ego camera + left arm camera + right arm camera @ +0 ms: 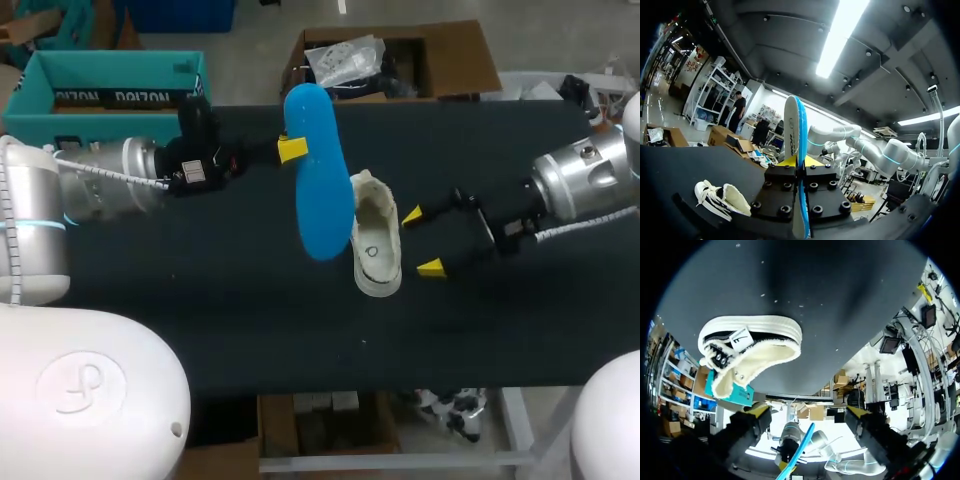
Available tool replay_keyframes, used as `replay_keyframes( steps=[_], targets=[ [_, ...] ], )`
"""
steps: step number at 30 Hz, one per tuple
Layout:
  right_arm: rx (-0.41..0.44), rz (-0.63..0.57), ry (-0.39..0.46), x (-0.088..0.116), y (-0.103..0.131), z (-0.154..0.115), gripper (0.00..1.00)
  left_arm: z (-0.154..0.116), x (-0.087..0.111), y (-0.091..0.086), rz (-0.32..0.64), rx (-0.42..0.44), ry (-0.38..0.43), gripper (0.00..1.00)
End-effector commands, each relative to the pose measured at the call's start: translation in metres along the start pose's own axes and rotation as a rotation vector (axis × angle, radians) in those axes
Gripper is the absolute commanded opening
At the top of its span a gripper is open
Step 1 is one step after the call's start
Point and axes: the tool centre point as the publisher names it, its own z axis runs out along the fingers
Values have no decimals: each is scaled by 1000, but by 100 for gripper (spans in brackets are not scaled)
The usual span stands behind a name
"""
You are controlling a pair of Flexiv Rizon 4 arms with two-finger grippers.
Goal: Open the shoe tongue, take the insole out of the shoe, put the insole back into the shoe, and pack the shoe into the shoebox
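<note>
**Head view.** Left jaws are clamped on the blue insole (322, 190), gripping it near its far end. The insole is held up off the dark counter (200, 300), and its near end overlaps the left side of the shoe in this view. The white shoe (376, 238) sits sole-down near the counter's middle. Right jaws are spread wide and empty, just right of the shoe; contact cannot be told. The teal shoebox (60, 75) is at the far left edge, behind the left arm.

**Left wrist view.** The insole (796, 125) stands edge-on and upright, pinched from both sides. The shoe (722, 197) rests on the counter, off to one side of the jaws.

**Right wrist view.** The shoe (750, 352) lies ahead of the jaws, its fleecy lining and tongue label showing. The jaws gape with nothing between them. The insole (801, 447) shows beyond.
</note>
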Motion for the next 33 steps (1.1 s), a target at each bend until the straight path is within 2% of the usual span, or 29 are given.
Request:
replay_keyframes(
  steps=[1,6,10,13,17,20,21,24,25,26,33],
  targets=[
    [83,2,-4,3,10,3,100,1,1,0,0,1,-6,0],
    [106,36,-8,3,9,6,100,1,1,0,0,1,-6,0],
    [116,52,-14,2,6,6,100,11,-2,14,40,7,16,0],
    [118,54,-18,3,3,6,100,20,-7,26,122,3,22,0],
    [144,52,-25,3,3,7,100,30,-13,38,215,31,102,0],
    [158,54,-30,4,2,8,100,36,-13,46,238,38,155,0],
    [162,55,-29,5,2,9,96,38,-14,49,252,38,165,0],
    [178,58,-29,6,2,10,73,45,-13,58,306,29,187,0],
    [180,62,-29,7,2,11,57,47,-13,60,312,27,196,0],
    [188,64,-27,7,2,11,47,48,-13,63,337,20,199,0],
    [241,44,-19,12,1,15,45,58,-16,76,395,11,229,0]
  ],
)
